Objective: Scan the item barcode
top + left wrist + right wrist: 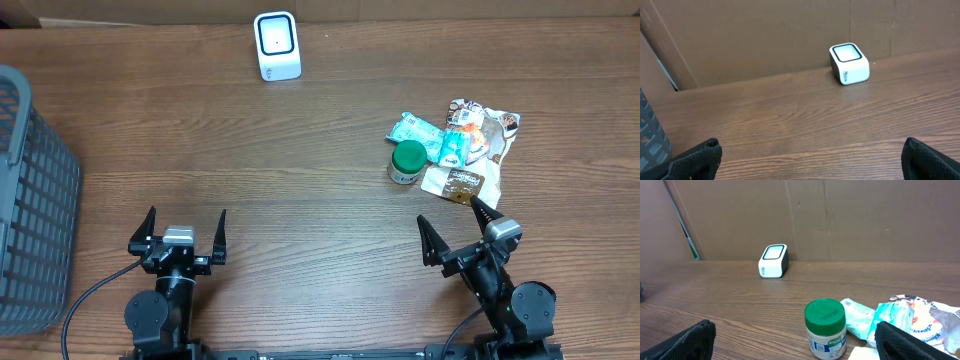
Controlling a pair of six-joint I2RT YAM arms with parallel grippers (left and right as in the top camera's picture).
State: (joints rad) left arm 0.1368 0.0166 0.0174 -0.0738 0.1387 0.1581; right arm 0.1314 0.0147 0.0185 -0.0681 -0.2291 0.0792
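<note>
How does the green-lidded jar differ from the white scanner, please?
The jar is round with a green lid; the scanner is a boxy white block with a dark-rimmed window. The jar stands beside a pile of packets on the right; the scanner stands alone at the far edge. Both sit untouched.

Basket cut off left, jar label unreadable

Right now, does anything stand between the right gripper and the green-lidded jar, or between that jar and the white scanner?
Nothing visible does. The right gripper, fingers open, faces the green-lidded jar across bare table. The snack packets lie beside and beyond the jar. Between the jar and the white scanner there is only bare wood.
</note>
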